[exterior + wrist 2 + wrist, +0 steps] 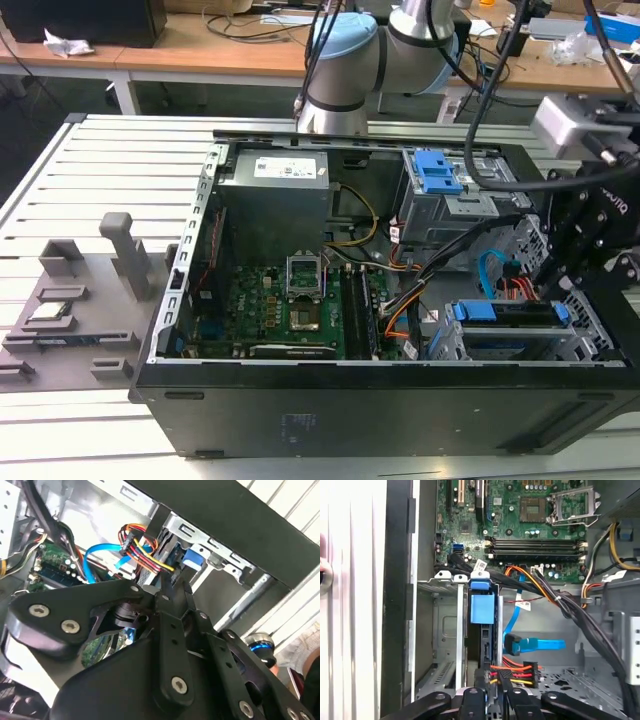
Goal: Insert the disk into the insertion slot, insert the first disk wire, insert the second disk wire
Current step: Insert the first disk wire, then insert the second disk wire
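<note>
Two black fingers (479,687) of the gripper (491,677) are pinched together on the small dark plug of the first disk wire (520,672). Its red, orange, yellow and black strands fan away from the tips in both wrist views. Just past the tips stands the disk (482,609), on edge in its bright blue carrier and already seated in the insertion slot (456,630), whose silver walls flank it. Beside the drive the second disk wire (540,644) curves through the open space (its plug points toward the disk, but I cannot tell whether the two touch). Beyond that, a bundle of black cables (580,620) crosses toward the green motherboard (520,515). In the exterior view a taller grey cage with a blue latch (440,185) stands behind the slot, and the power supply (275,195) fills the far corner. The black computer case (350,400) lies on its side on a slatted white table (100,165).
</note>
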Controlling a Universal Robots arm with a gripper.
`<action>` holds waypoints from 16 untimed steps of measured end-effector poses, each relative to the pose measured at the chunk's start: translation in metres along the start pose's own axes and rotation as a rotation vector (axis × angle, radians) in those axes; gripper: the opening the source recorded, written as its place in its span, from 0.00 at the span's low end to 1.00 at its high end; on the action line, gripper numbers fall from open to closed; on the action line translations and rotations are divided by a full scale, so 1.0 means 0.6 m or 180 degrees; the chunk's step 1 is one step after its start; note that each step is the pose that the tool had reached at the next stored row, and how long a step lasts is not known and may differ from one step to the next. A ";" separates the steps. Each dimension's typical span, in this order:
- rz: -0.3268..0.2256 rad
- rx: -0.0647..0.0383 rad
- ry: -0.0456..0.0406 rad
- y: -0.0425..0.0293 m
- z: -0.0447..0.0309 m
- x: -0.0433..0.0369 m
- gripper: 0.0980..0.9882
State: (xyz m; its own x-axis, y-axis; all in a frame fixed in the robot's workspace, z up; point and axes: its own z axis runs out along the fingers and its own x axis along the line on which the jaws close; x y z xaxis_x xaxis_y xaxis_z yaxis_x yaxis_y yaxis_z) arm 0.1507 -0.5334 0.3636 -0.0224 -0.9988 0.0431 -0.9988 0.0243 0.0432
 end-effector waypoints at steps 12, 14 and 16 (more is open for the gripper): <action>0.0000 0.0000 0.0000 0.002 -0.046 -0.001 0.01; 0.0000 0.0000 0.0000 0.002 -0.046 -0.001 0.01; 0.0000 0.0000 0.0000 0.002 -0.046 -0.001 0.08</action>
State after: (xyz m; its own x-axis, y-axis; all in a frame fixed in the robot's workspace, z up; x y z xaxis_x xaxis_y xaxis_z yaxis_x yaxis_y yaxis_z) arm 0.1507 -0.5316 0.3913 -0.0224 -0.9988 0.0430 -0.9988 0.0243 0.0433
